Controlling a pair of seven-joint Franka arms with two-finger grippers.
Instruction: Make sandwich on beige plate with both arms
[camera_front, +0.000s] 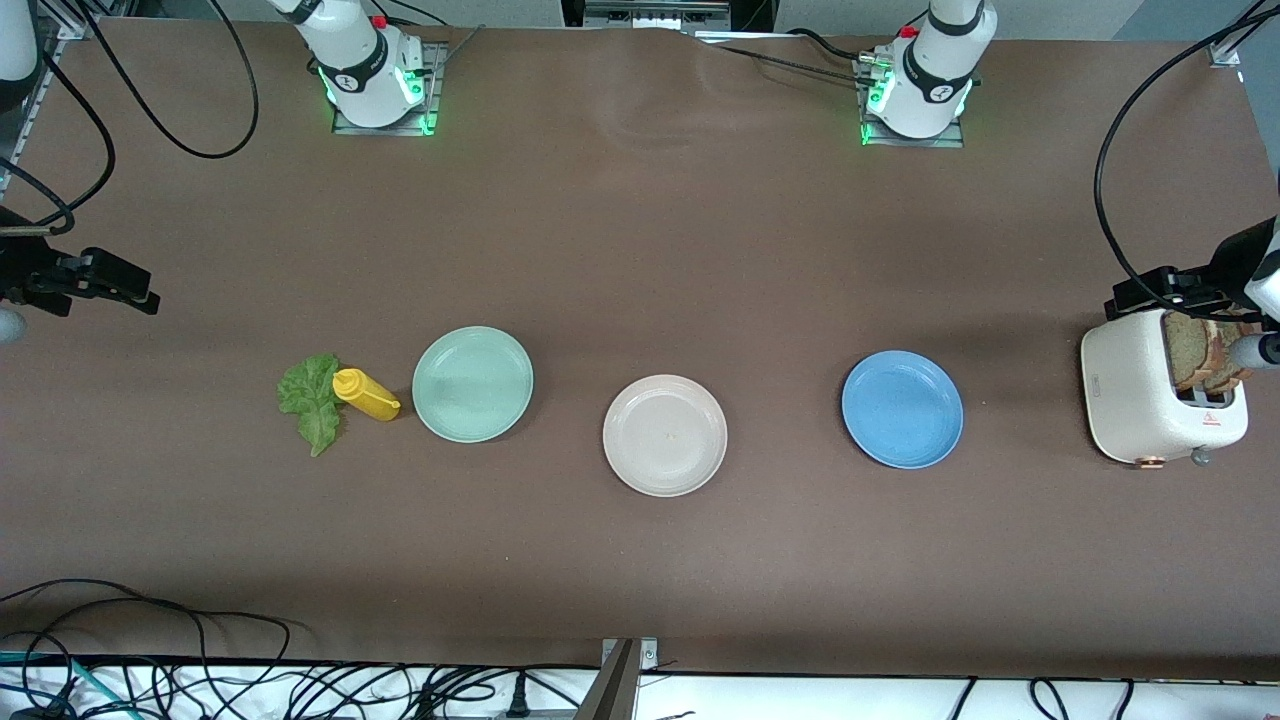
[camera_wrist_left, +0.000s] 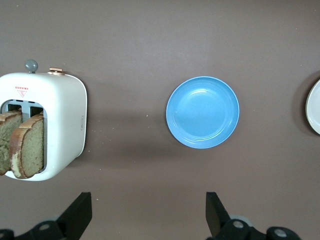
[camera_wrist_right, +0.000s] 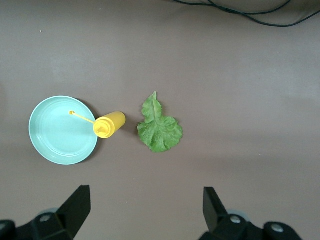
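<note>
The beige plate (camera_front: 665, 435) lies bare in the middle of the table; only its edge (camera_wrist_left: 315, 107) shows in the left wrist view. Two brown bread slices (camera_front: 1205, 350) (camera_wrist_left: 25, 145) stand in the slots of a white toaster (camera_front: 1150, 400) (camera_wrist_left: 60, 120) at the left arm's end. A green lettuce leaf (camera_front: 312, 400) (camera_wrist_right: 159, 129) lies flat on the table at the right arm's end. My left gripper (camera_front: 1165, 295) (camera_wrist_left: 149, 215) hangs open and empty over the table by the toaster. My right gripper (camera_front: 110, 280) (camera_wrist_right: 146, 212) hangs open and empty over the table near the lettuce.
A yellow squeeze bottle (camera_front: 365, 394) (camera_wrist_right: 110, 124) lies between the lettuce and a mint-green plate (camera_front: 472, 383) (camera_wrist_right: 55, 135). A blue plate (camera_front: 902, 408) (camera_wrist_left: 202, 112) sits between the beige plate and the toaster. Black cables trail along the table's edges.
</note>
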